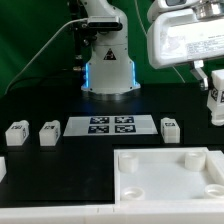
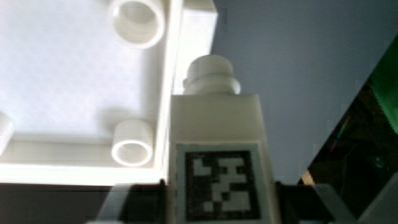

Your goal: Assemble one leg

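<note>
**Markings.** The leg (image 2: 217, 130) carries one black-and-white square tag (image 2: 226, 185) on the face turned to the wrist camera. The pattern is blurred, and no letters or numerals can be read on it. The marker board (image 1: 110, 126) lies flat on the black table (image 1: 60, 165) and shows several square tags. Three loose legs (image 1: 50, 132) lie on the table, each with a tag on its top face. Two are to the exterior view's left of the marker board and one is just beside its right end. No brand name is legible on the robot base (image 1: 108, 60); a blue light glows at its foot.

**Jaws.** The gripper (image 1: 212, 85) is clamped on the leg, with the jaws parted only by the width of the leg's body. In the wrist view the finger pads are no more than a grey blur on either side of the tag.

**Position of the leg.** In the exterior view the leg hangs upright at the far right edge, clear of the table. It is above and to the exterior view's right of the nearest loose leg. In the wrist view its round stepped tip (image 2: 214, 72) points away from the camera. The tip lies along the edge of the large white panel (image 2: 80, 95), close to a round socket (image 2: 134, 152). Whether the tip touches the panel cannot be told.
</note>
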You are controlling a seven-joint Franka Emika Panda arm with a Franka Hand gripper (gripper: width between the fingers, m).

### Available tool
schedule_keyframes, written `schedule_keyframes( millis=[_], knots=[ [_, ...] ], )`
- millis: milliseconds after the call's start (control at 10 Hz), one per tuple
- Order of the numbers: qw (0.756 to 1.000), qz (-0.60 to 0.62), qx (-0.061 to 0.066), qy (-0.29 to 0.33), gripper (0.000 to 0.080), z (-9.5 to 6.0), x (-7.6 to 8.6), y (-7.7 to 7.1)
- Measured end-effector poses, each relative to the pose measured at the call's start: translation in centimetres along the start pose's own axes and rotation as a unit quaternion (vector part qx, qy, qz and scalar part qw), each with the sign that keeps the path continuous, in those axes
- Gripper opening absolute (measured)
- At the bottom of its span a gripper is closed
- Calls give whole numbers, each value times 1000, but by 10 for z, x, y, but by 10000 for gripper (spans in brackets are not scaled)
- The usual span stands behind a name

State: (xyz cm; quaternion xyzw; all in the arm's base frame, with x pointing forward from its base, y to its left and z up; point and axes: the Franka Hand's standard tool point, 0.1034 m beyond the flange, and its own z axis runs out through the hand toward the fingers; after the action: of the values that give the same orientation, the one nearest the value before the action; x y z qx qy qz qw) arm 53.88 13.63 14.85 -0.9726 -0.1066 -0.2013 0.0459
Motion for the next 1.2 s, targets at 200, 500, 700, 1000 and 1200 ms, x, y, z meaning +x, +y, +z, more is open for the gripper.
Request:
schedule_keyframes(
  millis=[200, 500, 700, 1000, 1200],
  knots=[
    [1000, 1, -2, 21, 292, 11, 39, 14],
    [999, -4, 1, 32, 292, 34, 66, 18],
    [999, -3, 1, 34, 292, 36, 65, 18],
    [999, -8, -1, 40, 292, 38, 63, 21],
    [997, -16, -10, 70, 292, 57, 42, 37]
  ],
)
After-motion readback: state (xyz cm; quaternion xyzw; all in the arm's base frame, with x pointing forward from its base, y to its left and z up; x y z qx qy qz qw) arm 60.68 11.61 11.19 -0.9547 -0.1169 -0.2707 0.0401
